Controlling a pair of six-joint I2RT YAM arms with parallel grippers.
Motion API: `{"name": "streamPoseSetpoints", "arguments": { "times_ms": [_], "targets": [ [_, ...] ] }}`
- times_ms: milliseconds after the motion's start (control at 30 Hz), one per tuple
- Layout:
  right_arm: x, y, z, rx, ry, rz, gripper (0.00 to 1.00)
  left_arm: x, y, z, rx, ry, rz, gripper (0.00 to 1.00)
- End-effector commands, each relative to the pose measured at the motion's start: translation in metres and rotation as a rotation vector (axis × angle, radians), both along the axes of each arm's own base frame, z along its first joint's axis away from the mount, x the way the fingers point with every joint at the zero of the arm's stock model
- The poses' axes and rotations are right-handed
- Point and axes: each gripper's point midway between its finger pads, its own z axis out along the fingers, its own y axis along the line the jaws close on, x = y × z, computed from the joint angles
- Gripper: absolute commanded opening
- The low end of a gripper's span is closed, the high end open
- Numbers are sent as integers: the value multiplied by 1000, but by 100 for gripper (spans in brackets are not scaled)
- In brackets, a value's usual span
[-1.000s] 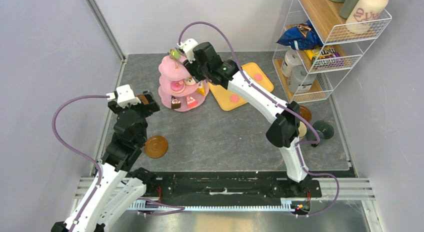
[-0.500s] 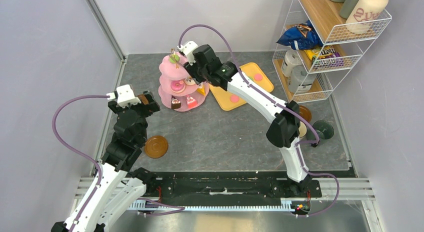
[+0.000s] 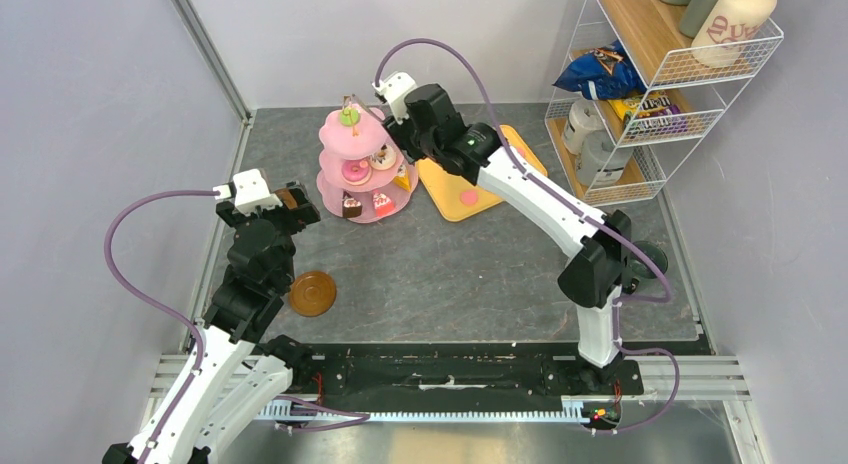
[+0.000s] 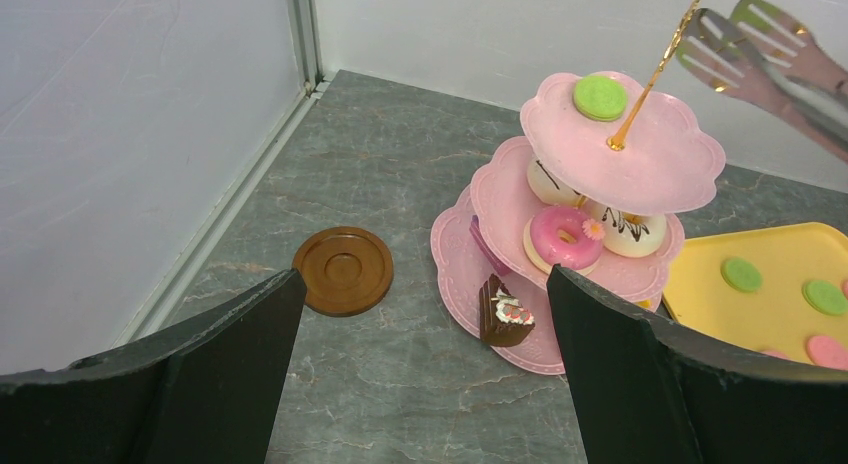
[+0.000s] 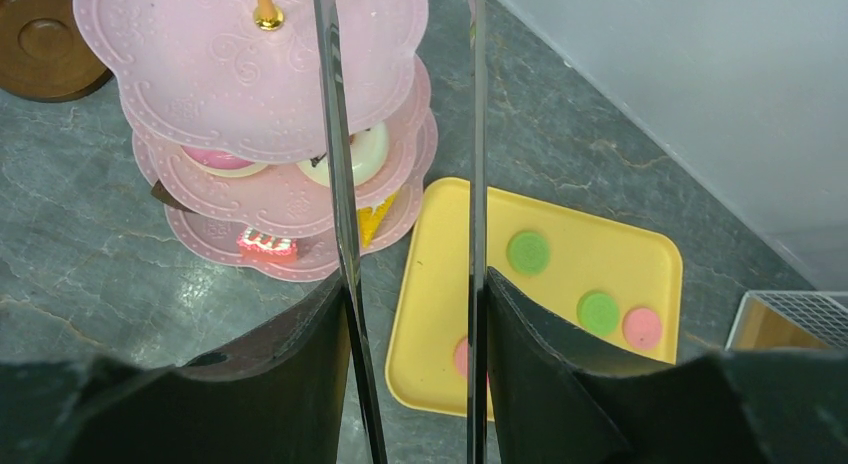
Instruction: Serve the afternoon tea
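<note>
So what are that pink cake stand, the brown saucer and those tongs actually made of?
The pink stand looks like moulded plastic: matte, with embossed swirls and scalloped rims. The brown saucer is smooth with a soft sheen and concentric rings: wood or plastic, I can't tell. The tongs look like polished steel: thin, mirror-bright strips.

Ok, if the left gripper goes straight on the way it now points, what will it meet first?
Probably the bare grey table, between the brown saucer and the pink stand. The open left gripper aims there, but depth is unclear; it could clip the stand instead.
</note>
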Motion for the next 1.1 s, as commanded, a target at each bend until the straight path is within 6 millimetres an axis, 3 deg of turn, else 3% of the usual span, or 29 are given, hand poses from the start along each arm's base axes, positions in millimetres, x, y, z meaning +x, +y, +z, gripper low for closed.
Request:
{"name": "streamPoseSetpoints", "arguments": {
  "times_ms": [0,233,400,533,800,1067],
  "targets": [
    [8,-29,38,73,-75,-93,55,2,-3,10,-47,-47,-4,99],
    [21,-90,7,49,12,-269,55,3,-3,9,-46,-46,-3,99],
    [23,-128,-31,-2,108,-374,55,3,-3,9,-44,-45,-5,99],
    [20,-146,-65,-6,201,-432,55,3,-3,8,-43,-42,-6,99],
    [12,-158,-121,-43,350,-429,57,4,-5,8,-41,-40,-11,99],
    [10,-160,-151,-46,432,-427,58,5,-5,7,-39,-36,-15,99]
  ]
}}
